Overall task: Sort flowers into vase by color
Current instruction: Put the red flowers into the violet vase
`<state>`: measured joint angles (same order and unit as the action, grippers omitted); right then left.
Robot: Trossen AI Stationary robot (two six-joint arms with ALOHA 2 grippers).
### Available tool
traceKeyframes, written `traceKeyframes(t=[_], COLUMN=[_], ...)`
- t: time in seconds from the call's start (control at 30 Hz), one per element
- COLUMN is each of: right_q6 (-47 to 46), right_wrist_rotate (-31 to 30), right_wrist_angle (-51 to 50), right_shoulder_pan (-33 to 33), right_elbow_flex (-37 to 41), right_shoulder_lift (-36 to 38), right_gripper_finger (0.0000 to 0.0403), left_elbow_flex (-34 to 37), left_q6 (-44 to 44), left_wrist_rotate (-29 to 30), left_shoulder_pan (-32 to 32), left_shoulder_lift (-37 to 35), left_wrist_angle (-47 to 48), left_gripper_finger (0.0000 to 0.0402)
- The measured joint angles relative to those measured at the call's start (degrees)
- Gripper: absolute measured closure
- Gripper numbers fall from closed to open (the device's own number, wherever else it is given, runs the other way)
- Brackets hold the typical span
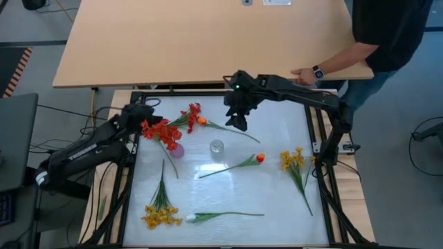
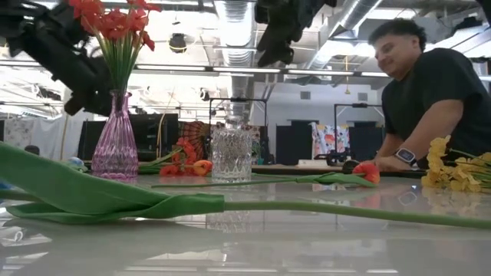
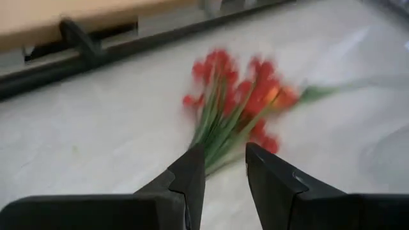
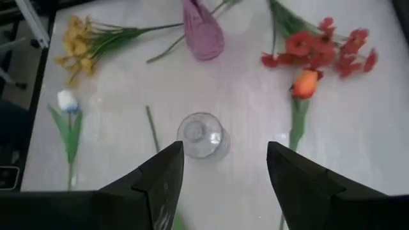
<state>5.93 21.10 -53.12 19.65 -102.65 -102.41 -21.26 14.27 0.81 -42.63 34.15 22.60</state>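
Observation:
A pink vase [image 1: 177, 150] at the table's left holds a bunch of red flowers [image 1: 162, 131] upright by the stems. A clear glass vase [image 1: 217, 146] stands mid-table. A red spray [image 1: 193, 113] and an orange tulip [image 1: 202, 121] lie near the far edge. A second orange tulip [image 1: 260, 158], two yellow bunches [image 1: 293, 160] [image 1: 158, 215] and a white tulip [image 1: 192, 218] also lie flat. My left gripper [image 3: 223, 153] hovers open beside the vase's flowers, facing the red spray [image 3: 236, 96]. My right gripper [image 4: 223, 150] hangs open high above the glass vase [image 4: 200, 134].
A person stands at the far right with a hand [image 1: 303, 75] on a large wooden board [image 1: 201, 38] beyond the table's far edge. A black frame [image 1: 131, 180] rims the white tabletop. A loose green stem [image 1: 171, 162] lies beside the pink vase.

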Motion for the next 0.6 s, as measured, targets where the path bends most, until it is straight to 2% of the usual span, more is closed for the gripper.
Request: traceKeyframes(t=[0.27, 0.43, 0.6], right_q6=[-0.3, -0.3, -0.6], right_wrist_rotate=[0.2, 0.2, 0.2], right_wrist_angle=[0.1, -3.1, -5.1], right_shoulder_pan=[-1.3, -3.0, -4.7], right_elbow_flex=[0.0, 0.0, 0.0], right_shoulder_lift=[-0.4, -0.4, -0.4], right_gripper_finger=[0.0154, 0.0154, 0.0154], left_elbow_flex=[-8.8, -14.7, -19.1], left_q6=[-11.4, -23.7, -31.1], left_wrist_rotate=[-0.9, -1.6, -0.6], left_shoulder_pan=[-4.6, -5.1, -5.1], left_shoulder_lift=[21.9, 31.4, 38.9], left_wrist_angle=[6.4, 9.7, 11.7], left_gripper_finger=[0.0301, 0.0300, 0.0289])
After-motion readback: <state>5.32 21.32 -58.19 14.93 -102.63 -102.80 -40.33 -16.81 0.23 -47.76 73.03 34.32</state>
